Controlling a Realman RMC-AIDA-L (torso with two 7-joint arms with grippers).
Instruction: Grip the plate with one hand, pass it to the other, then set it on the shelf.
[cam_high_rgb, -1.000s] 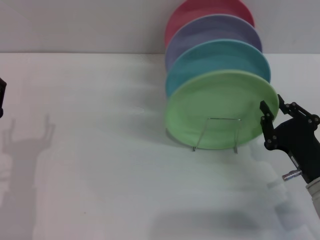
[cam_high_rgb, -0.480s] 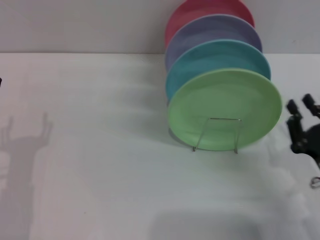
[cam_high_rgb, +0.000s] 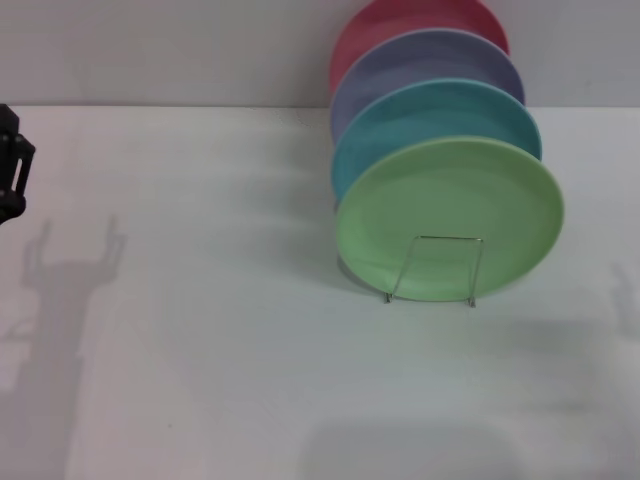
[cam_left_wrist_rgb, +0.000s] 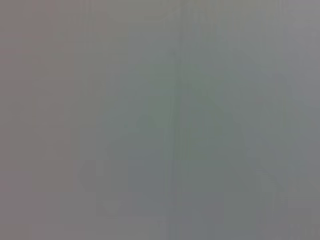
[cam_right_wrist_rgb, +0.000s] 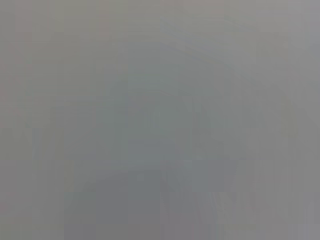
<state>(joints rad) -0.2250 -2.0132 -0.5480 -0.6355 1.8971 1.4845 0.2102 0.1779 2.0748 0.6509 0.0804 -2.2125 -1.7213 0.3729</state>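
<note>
The light green plate (cam_high_rgb: 450, 205) stands on edge in the thin silver wire shelf (cam_high_rgb: 433, 268), at the front of a row of plates, right of the table's middle. No gripper touches it. A black part of my left gripper (cam_high_rgb: 12, 175) shows at the far left edge of the head view, well away from the plate. My right gripper is out of view. Both wrist views show only a plain grey blur.
Behind the green plate stand a turquoise plate (cam_high_rgb: 440, 120), a lavender plate (cam_high_rgb: 430, 65) and a red plate (cam_high_rgb: 400, 25) in the same rack. The white table (cam_high_rgb: 200, 330) carries the left arm's shadow at the left. A pale wall runs along the back.
My right gripper let go of the green plate's right edge and drew back to the right, out of view. The plate stays in the rack. My left gripper came slightly into view at the left edge.
</note>
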